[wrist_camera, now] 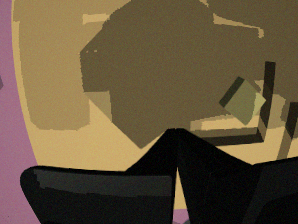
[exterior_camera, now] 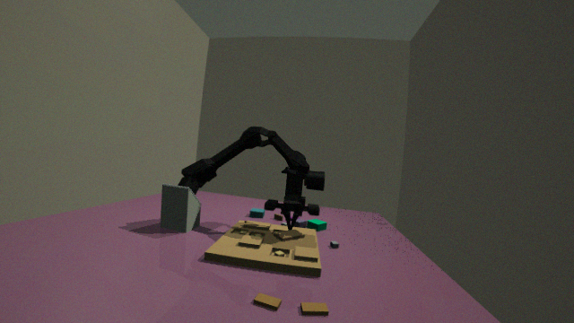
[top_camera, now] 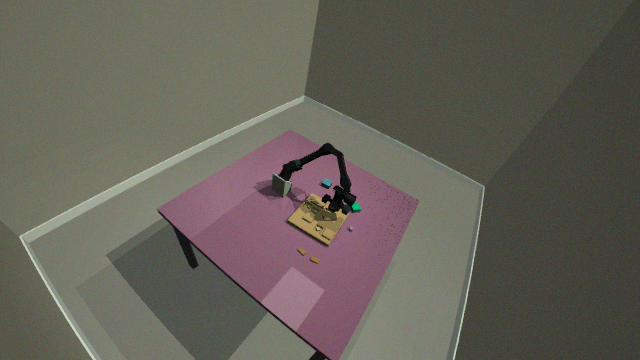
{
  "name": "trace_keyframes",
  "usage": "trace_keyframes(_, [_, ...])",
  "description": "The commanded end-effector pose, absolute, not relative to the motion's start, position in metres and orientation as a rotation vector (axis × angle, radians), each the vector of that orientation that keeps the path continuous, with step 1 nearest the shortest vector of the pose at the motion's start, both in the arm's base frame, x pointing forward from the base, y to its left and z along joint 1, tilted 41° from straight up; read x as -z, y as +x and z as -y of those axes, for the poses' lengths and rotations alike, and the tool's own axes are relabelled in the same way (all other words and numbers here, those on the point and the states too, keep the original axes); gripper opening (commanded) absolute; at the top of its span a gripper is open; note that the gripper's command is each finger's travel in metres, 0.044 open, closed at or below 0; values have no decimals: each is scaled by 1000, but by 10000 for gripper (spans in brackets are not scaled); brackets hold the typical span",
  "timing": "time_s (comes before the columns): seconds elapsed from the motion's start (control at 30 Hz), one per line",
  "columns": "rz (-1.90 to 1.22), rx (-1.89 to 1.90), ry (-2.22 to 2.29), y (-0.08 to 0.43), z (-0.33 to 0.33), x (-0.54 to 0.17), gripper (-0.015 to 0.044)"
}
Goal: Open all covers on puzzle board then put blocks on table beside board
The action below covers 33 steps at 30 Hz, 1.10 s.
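Table top: it was pinkish purple, with a paler pink patch and, toward one side, dark speckles (top_camera: pixel 395 205).
Puzzle board (top_camera: pixel 308 227) (exterior_camera: pixel 265 263): it was plain tan, darker brown where shadow fell.
Arm (top_camera: pixel 313 154) (exterior_camera: pixel 230 152): it was black.
Arm's mount (top_camera: pixel 281 185) (exterior_camera: pixel 174 208): it was pale grey.
Far blocks: one was teal (top_camera: pixel 326 183) (exterior_camera: pixel 257 213), one bright green (top_camera: pixel 355 207) (exterior_camera: pixel 317 224).
Small cube (top_camera: pixel 350 229) (exterior_camera: pixel 334 244): it was grey.
Near pieces: both were orange-tan (top_camera: pixel 301 251) (exterior_camera: pixel 314 309).

Tan puzzle board (top_camera: pixel 306 223) (exterior_camera: pixel 265 261) (wrist_camera: pixel 60 145) lies flat, more than one well uncovered.

The gripper (top_camera: pixel 334 206) (exterior_camera: pixel 291 228) (wrist_camera: pixel 174 136) runs off the wrist view's lower edge, its rear cut away.
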State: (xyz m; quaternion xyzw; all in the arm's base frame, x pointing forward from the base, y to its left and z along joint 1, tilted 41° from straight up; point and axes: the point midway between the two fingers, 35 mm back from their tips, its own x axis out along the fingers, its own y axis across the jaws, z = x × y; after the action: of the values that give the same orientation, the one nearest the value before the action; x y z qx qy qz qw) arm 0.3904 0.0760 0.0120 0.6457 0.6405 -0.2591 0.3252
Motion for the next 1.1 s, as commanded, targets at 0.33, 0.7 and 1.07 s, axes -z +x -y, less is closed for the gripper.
trace_keyframes(0.33, [-1679, 675, 1693, 405, -71, -8, 0])
trace_keyframes(0.7, [-1678, 675, 1692, 417, -64, -3, 0])
trace_keyframes(1.07, [-1678, 675, 1692, 425, -58, 2, 0])
